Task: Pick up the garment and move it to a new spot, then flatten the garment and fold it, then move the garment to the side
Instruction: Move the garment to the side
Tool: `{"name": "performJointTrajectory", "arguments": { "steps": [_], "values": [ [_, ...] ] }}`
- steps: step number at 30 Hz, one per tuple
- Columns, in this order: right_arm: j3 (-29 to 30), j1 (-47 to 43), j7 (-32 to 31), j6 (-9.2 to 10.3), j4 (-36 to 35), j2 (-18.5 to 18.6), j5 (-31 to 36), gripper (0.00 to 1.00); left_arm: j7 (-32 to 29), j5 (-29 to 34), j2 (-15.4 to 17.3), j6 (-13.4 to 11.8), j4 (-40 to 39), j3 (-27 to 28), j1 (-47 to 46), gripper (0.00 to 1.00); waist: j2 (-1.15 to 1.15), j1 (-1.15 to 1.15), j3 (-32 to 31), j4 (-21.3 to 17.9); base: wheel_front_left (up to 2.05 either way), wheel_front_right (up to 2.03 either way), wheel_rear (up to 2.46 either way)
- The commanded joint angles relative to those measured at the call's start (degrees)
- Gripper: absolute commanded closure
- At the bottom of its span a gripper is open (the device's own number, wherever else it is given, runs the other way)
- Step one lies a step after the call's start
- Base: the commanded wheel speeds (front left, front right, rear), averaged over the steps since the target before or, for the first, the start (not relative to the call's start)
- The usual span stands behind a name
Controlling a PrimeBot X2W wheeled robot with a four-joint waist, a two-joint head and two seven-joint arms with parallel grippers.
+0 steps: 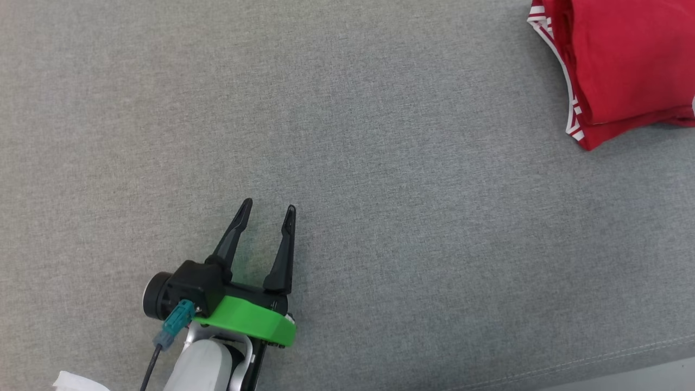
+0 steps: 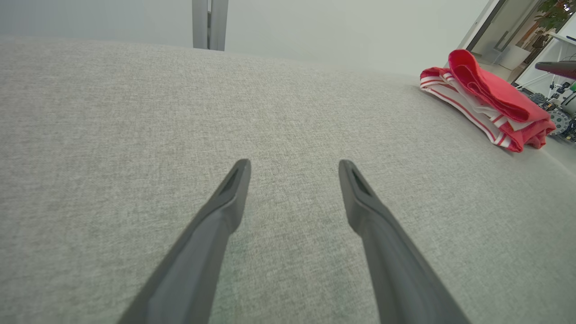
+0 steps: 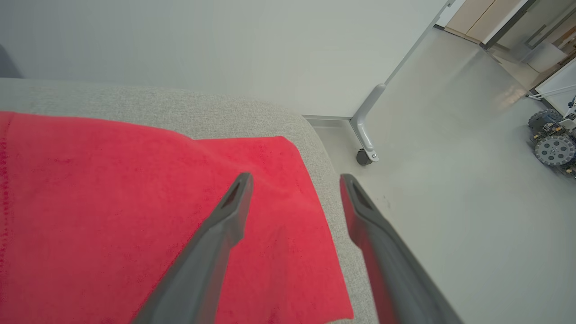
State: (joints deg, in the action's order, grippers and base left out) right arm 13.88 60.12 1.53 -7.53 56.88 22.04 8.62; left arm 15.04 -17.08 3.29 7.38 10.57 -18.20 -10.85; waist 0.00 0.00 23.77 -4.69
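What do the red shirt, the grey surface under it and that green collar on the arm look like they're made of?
The red shirt: soft knit fabric, matte, judging by its limp folds and slightly fuzzy face. The grey surface: woven upholstery cloth, going by its visible speckled weave. The green collar: probably hard plastic, smooth and faintly glossy.

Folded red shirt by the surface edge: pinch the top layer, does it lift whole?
Doubtful: the garment looks soft, layers loosely stacked, so it would likely unfold and drape. It lies at the edge of the grey surface, so a push might slide it off.
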Motion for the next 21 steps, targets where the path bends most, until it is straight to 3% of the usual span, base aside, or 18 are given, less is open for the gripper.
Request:
{"name": "performJointTrajectory", "arguments": {
  "steps": [1, 11, 21],
  "values": [
    [-0.49, 0.42, 1.27, 0.10, 0.29, -1.02, 0.48, 0.00, 0.17, 0.22, 0.52, 0.19, 0.07, 0.27, -0.37, 0.00, 0.00, 0.00, -1.05, -0.52, 0.00, 0.00, 0.00],
    [-5.22, 0.81, 9.59, 0.10, 1.69, -6.43, -1.03, 0.00, 0.17, 0.29, 0.72, 0.18, 0.01, 5.26, -1.27, 0.00, 0.00, 0.00, -7.01, -0.23, 0.00, 0.00, 0.00],
    [-8.25, -6.42, 13.62, 0.10, -1.14, -13.16, -5.70, 0.00, 0.17, -0.59, 0.12, -0.04, 1.82, 13.91, 2.38, 0.00, 0.00, 0.00, -14.90, 1.68, 0.00, 0.00, 0.00]
  ]
}}
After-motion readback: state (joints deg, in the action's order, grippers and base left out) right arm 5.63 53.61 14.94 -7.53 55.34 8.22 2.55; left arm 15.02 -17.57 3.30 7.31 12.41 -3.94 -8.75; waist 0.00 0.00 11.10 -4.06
